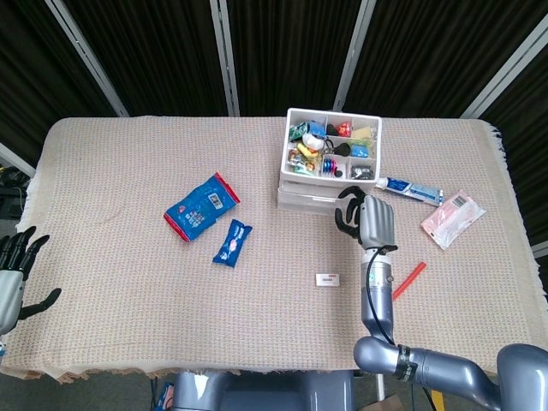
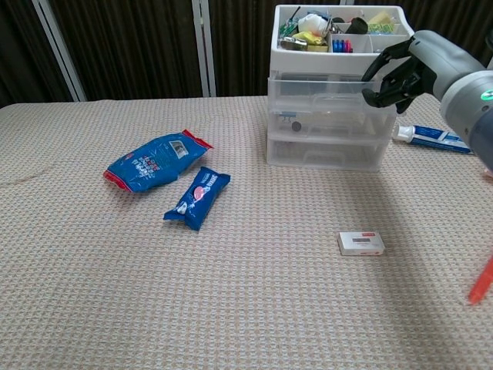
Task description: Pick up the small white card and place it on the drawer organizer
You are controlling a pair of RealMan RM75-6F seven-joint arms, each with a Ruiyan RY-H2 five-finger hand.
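The small white card [image 1: 327, 278] lies flat on the woven tablecloth, in front of the white drawer organizer [image 1: 301, 199]. In the chest view the card [image 2: 361, 243] sits alone, well below the organizer [image 2: 323, 116], whose top tray is full of small items. My right hand [image 1: 366, 218] hovers at the organizer's front right corner, above and behind the card. In the chest view that hand [image 2: 408, 71] holds nothing, its fingers loosely bent and apart. My left hand [image 1: 17, 265] hovers at the table's left edge, fingers spread and empty.
A blue snack bag [image 1: 201, 205] and a small blue packet [image 1: 232, 242] lie left of centre. Right of the organizer lies a toothpaste tube [image 1: 409, 189], with a pink packet [image 1: 451, 217] beyond it. A red stick [image 1: 408, 279] lies right of the card.
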